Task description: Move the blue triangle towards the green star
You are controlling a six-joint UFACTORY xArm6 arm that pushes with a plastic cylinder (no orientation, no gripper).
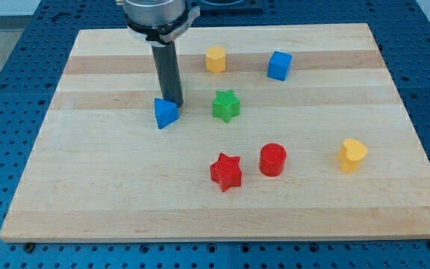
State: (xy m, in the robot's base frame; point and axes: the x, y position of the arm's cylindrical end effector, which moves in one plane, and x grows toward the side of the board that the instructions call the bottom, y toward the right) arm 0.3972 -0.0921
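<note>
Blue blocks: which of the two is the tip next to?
The blue triangle, at the view's left of the green star. My tip sits right at its upper edge. The blue cube lies far off toward the view's upper right.

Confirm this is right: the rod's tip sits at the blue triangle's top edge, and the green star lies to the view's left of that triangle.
One thing is wrong. In the camera view the green star lies to the view's right of the blue triangle, not its left. The rest holds: my tip sits at the triangle's top edge.
</note>
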